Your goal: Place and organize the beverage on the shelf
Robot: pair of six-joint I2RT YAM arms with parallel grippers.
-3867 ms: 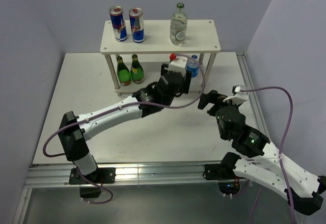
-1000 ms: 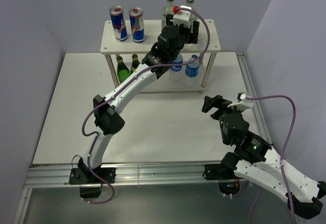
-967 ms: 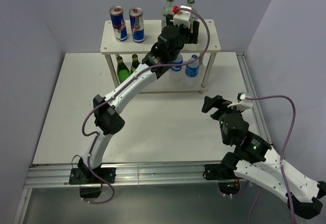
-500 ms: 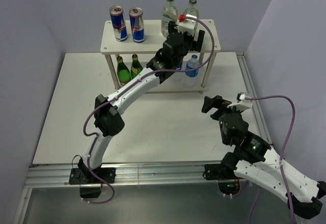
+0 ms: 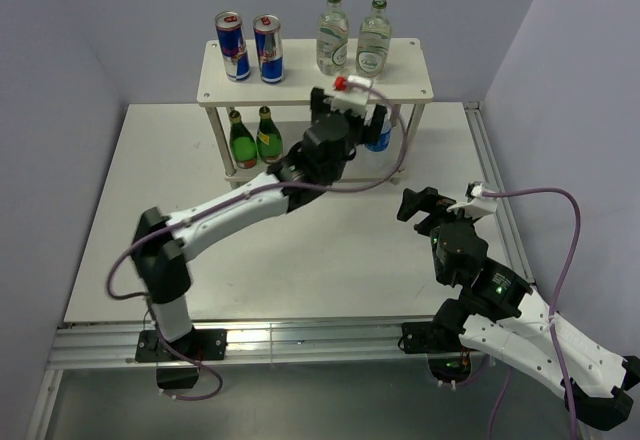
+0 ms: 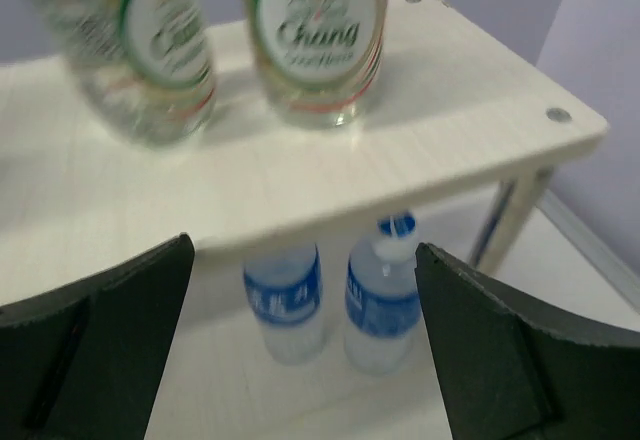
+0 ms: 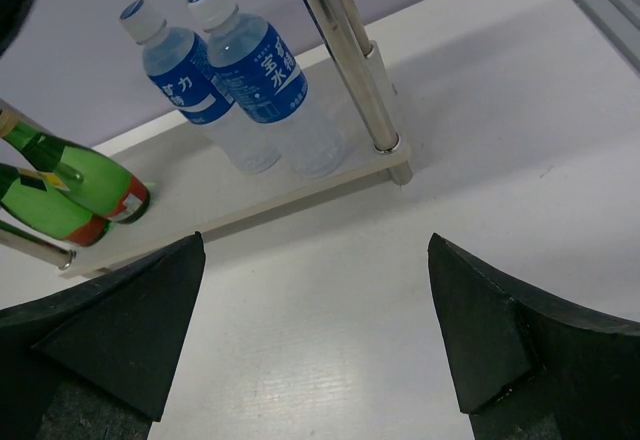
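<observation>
On your shelf (image 5: 295,70), two cans (image 5: 231,46) stand top-left, above two green bottles (image 5: 242,142). Two clear bottles (image 5: 332,38) stand top-right, above two water bottles (image 7: 255,70). The left jaws gape wide and empty, just before the shelf's right half. The right jaws, equally wide and empty, hover over the worktop (image 5: 150,190), apart from the shelf.

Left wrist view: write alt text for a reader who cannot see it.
Two clear Chang-labelled bottles stand on the top board of the shelf, seen past the left gripper, its dark fingers spread wide and empty at the lower corners. Two blue-labelled water bottles stand side by side on the tier beneath.
</observation>
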